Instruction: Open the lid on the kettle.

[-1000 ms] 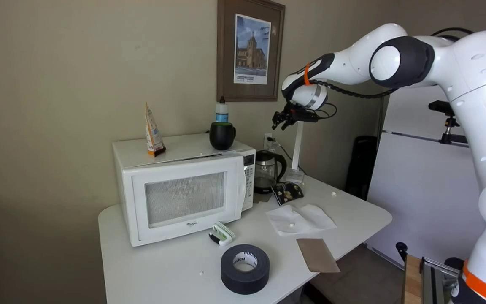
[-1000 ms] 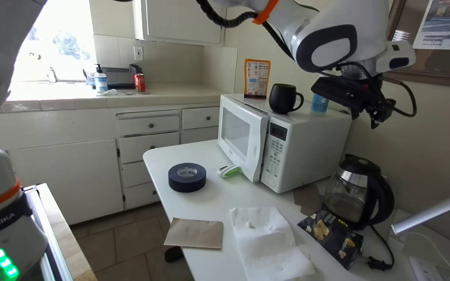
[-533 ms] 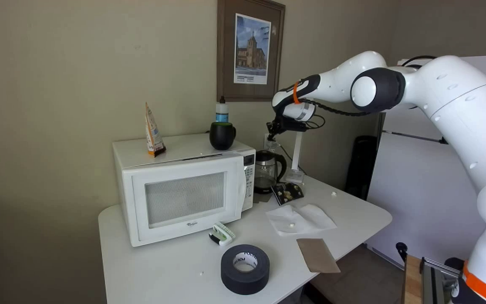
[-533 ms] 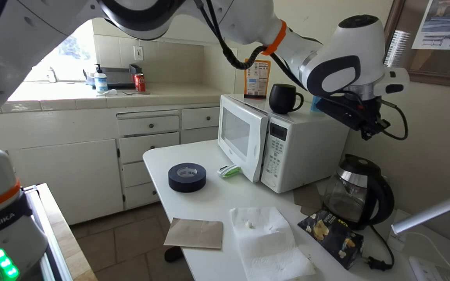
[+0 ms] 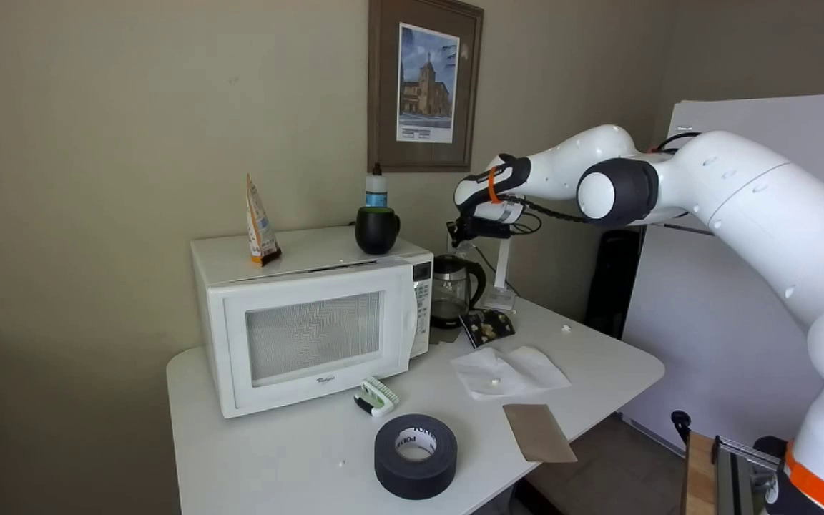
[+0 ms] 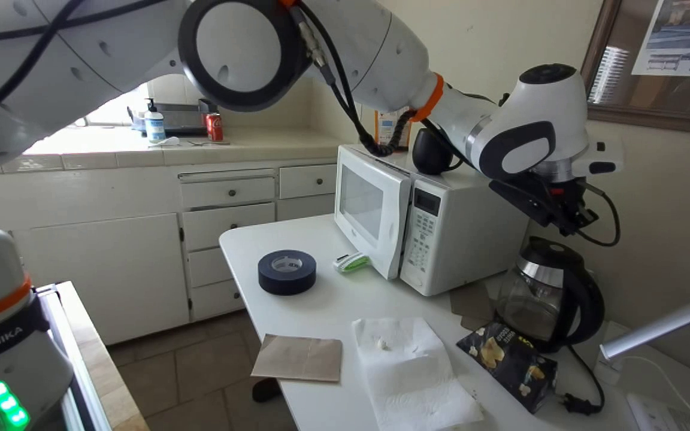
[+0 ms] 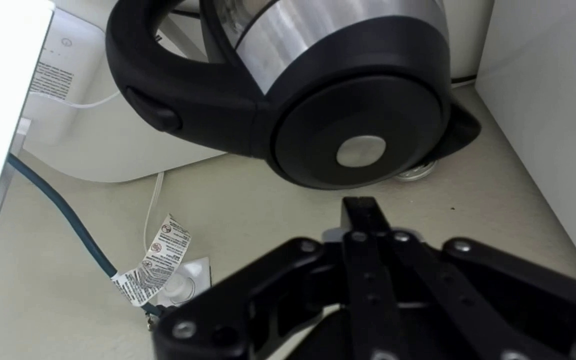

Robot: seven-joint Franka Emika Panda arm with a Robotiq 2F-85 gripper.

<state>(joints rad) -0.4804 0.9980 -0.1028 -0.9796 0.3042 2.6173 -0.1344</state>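
Observation:
The glass kettle with its black handle stands beside the microwave in both exterior views. Its round black lid lies flat in place, a silver disc at its centre. A button shows on the handle in the wrist view. My gripper is shut, fingertips pressed together with nothing between them. It hangs just above the kettle's top in both exterior views, apparently without touching. In the wrist view the fingertips appear just below the lid's rim.
The white microwave stands close to the kettle, a black mug on top. A dark snack bag lies against the kettle's base. A white lamp bar and the wall are near. The tape roll sits farther off.
My arm has come down toward the kettle's top, and the gripper has gone from open to shut. The kettle and its lid have not moved.

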